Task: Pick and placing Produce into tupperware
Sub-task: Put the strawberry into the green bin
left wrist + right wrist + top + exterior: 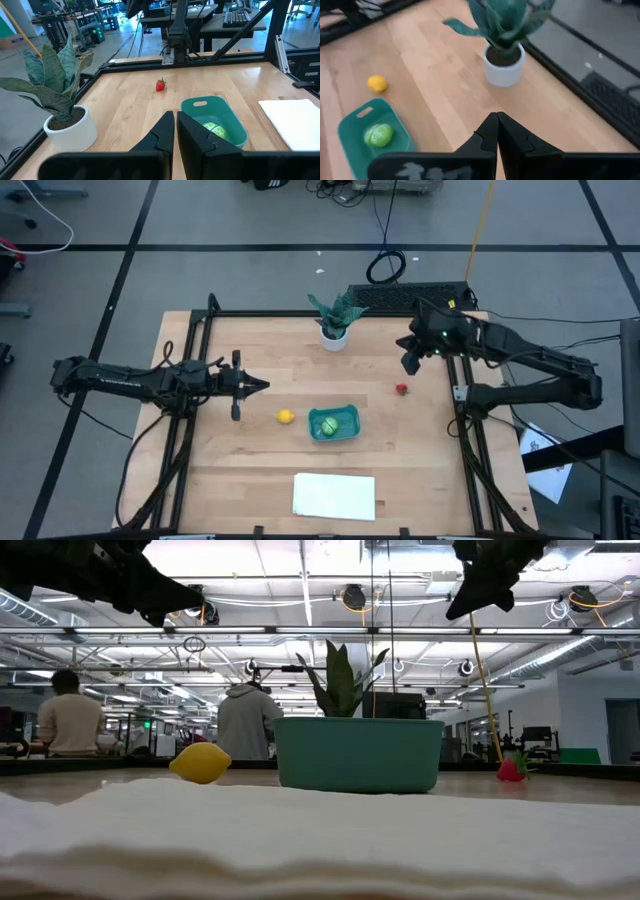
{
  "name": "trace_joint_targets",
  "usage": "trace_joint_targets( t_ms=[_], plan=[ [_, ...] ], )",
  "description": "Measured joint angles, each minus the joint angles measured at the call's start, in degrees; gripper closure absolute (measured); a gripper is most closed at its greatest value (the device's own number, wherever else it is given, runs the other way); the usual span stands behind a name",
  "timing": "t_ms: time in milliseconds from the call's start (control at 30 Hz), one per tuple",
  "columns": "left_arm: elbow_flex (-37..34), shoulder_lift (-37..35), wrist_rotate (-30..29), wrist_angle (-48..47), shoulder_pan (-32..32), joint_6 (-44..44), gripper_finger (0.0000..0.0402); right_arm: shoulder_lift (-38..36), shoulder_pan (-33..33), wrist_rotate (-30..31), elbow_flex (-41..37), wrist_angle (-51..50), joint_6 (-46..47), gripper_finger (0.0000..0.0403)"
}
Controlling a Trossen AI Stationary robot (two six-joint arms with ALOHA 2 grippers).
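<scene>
While the green piece (327,426) already sits inside the tub (345,416) at the middle of the tabletop (240,470), 2 pieces lie outside it. The lemon (286,417) rests just beside the tub on the side facing the left edge, and the left gripper (262,386), fingers pressed together and empty, hangs closest to it. The red piece (402,389) lies nearer the right edge, close under the right gripper (410,366), also shut and empty. Each arm likely takes its own nearer piece, after spreading its fingers.
</scene>
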Motion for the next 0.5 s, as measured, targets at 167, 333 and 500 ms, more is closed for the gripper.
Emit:
trace_joint_targets(
  t_ms=[167, 333, 500],
  plan=[
    [0.0, 0.0, 0.0, -0.4, 0.0, 0.0, 0.0376, 4.2, -2.2, -2.7, 4.2, -5.0, 0.2, 0.0403],
    [0.0, 0.0, 0.0, -1.1, 0.0, 0.3, 0.0376, 8.3, -5.1, -5.9, 8.7, -13.4, 0.5, 0.0403],
    [0.0, 0.0, 0.0, -1.2, 0.0, 0.4, 0.0376, 11.3, -6.7, -7.5, 10.3, -18.1, 1.4, 0.0403]
  ],
)
